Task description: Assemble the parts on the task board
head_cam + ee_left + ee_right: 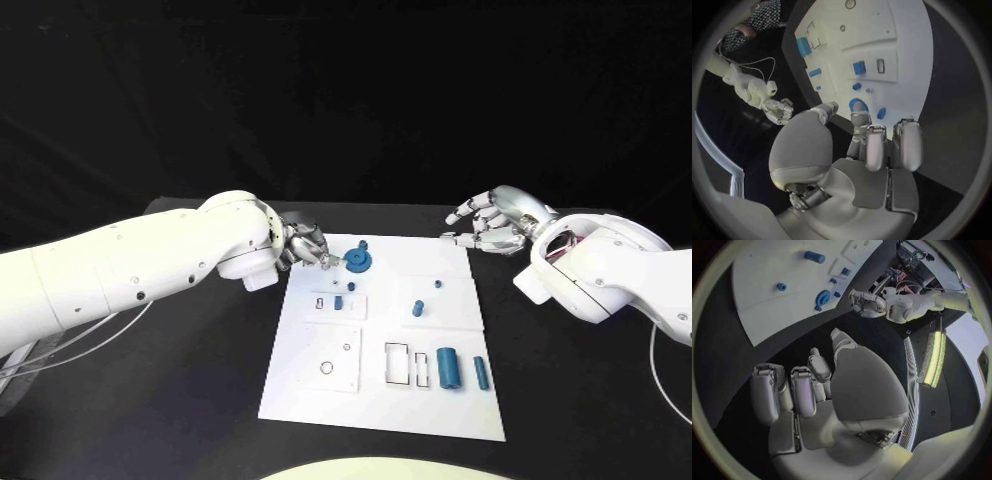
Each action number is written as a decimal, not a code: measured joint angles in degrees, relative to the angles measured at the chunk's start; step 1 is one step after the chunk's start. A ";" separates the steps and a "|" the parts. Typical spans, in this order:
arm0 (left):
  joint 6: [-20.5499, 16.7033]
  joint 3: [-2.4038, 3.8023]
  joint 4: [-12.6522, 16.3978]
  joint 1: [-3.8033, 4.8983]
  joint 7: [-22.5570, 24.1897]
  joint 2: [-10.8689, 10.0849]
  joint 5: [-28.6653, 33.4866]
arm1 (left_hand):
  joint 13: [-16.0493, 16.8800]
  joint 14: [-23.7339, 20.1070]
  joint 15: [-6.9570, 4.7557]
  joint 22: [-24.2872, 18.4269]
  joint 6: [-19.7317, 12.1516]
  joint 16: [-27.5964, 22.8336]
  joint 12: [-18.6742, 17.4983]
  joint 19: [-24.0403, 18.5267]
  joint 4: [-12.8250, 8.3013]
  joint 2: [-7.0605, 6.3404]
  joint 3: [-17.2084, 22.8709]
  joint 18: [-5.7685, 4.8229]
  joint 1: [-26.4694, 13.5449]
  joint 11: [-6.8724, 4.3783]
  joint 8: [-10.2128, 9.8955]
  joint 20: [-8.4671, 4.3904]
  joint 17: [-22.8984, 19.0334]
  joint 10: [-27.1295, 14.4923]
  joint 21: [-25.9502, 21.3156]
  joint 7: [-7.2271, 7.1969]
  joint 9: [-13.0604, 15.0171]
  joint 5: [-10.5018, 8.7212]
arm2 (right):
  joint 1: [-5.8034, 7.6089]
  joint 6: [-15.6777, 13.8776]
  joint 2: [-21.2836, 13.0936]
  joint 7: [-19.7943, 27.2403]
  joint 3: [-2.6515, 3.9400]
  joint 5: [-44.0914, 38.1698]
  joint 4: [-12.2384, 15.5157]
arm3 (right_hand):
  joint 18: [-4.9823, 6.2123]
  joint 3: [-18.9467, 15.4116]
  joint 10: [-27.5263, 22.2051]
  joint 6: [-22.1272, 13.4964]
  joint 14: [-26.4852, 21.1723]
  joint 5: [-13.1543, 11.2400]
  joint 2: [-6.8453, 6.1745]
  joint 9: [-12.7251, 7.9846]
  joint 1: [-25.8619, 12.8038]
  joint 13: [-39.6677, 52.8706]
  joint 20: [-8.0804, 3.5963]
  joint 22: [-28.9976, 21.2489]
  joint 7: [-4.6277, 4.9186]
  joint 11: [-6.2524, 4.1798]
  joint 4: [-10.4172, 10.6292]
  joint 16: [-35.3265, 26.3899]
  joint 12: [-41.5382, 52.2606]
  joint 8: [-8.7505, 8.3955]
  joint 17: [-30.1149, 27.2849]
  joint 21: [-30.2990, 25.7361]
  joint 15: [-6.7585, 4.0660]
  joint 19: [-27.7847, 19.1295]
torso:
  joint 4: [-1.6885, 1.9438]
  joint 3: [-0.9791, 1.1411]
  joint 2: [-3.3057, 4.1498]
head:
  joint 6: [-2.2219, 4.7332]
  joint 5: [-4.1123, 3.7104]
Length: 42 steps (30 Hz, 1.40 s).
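The left hand (861, 150) reaches toward the far edge of the white task board (911, 65), its fingertips (859, 119) touching or just beside a round blue part (857, 104) there. More blue parts (859, 67) sit further along the board. The right hand (778, 109) hovers over the black table (954, 100), off the board.

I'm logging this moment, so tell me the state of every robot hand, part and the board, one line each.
Left robot hand: fingertips at the round blue part, grip unclear.
Right robot hand: fingers curled, holding nothing, over the black table beside the board.
Round blue part: on the board's far end.
Two blue cylinders: lying flat, side by side, near end.
Task board: flat on the table.
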 measured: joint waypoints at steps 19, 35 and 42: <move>4.43 -0.61 -14.59 3.21 0.37 6.95 -0.87 | -3.93 -0.02 1.03 -0.17 -2.03 -0.63 -2.33 -0.98 0.16 0.65 -1.08 0.00 2.19 1.56 -3.59 0.98 0.00 -3.19 -0.71 1.62 -2.27 0.00 | -0.01 0.00 0.02 0.01 0.00 0.04 -0.13 | 0.00 0.00 0.00 0.00 0.00 0.00 0.00 0.00 0.00 0.01 0.00 0.02 0.00 0.00 0.00 0.00 0.00 0.00 -0.01 0.00 0.00 0.00 | -0.11 -0.03 0.18 | 0.33 0.25; 7.74 -1.87 -22.49 2.07 0.72 11.44 -1.64 | -4.37 -0.05 1.41 -0.37 -2.03 -0.62 -2.34 -1.17 0.42 1.33 -2.93 0.01 1.25 1.64 -3.99 1.20 0.00 -3.68 -0.71 1.62 -2.88 -0.47 | -0.01 -0.20 -0.02 0.02 0.00 0.06 -0.07 | 0.00 0.00 0.00 0.00 0.00 0.00 -0.23 -0.06 -0.22 -0.05 0.00 0.00 0.00 0.00 0.00 -0.22 0.00 0.00 -0.02 0.00 0.00 0.00 | -0.15 -0.03 0.26 | 0.00 0.12; 8.50 -2.02 -24.08 1.55 0.98 12.50 -1.30 | -4.37 -0.05 1.41 -0.33 -1.81 -0.62 -2.34 -0.96 0.25 1.39 -3.53 0.01 0.62 1.63 -4.12 1.41 0.00 -3.68 -0.71 1.83 -2.98 -1.40 | -0.01 -0.37 0.04 0.01 0.00 0.06 -0.08 | 0.00 0.00 0.00 0.00 0.00 0.00 -0.22 -0.06 -0.23 -0.11 0.00 0.00 0.00 0.00 0.00 -0.22 0.00 0.00 -0.02 0.00 0.00 0.00 | -0.14 -0.01 0.21 | -0.23 0.06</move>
